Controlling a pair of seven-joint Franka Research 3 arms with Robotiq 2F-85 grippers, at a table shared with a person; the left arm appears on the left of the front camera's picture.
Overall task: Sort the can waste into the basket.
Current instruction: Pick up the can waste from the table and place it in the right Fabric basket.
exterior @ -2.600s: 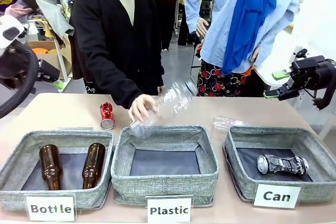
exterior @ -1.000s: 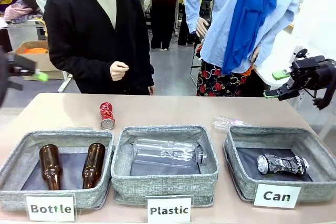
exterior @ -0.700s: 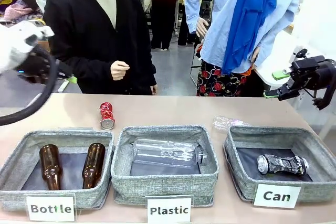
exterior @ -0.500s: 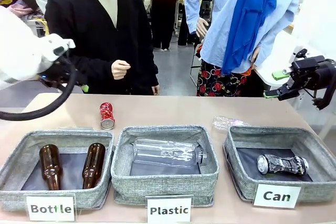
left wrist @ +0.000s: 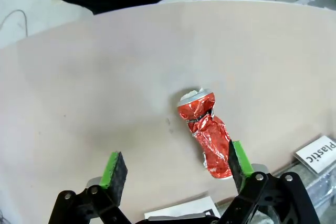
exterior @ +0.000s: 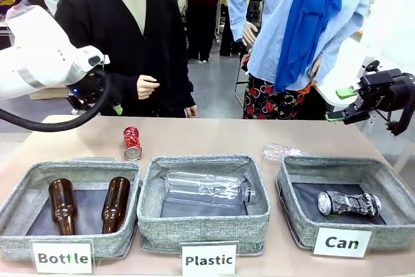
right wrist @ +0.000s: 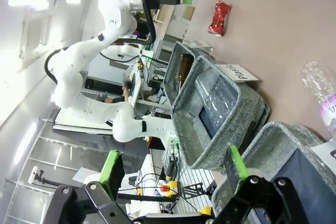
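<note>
White labels read "Bottle" (exterior: 62, 257), "Plastic" (exterior: 208, 261) and "Can" (exterior: 342, 242). The left claw (left wrist: 175, 163) hung wide open and empty over the red can (left wrist: 206, 140), which lay on the surface (exterior: 214, 135). The black can (exterior: 347, 204) lay in the Can basket (exterior: 389, 176). The right claw (exterior: 342, 104) gaped empty beyond the right edge, well apart.

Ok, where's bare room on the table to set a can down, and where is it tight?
Widest bare patch: the far strip between the red can and the loose clear bottle, behind the Plastic basket. The Can basket floor left of the black can is free too. Tight: the gaps between baskets.
</note>
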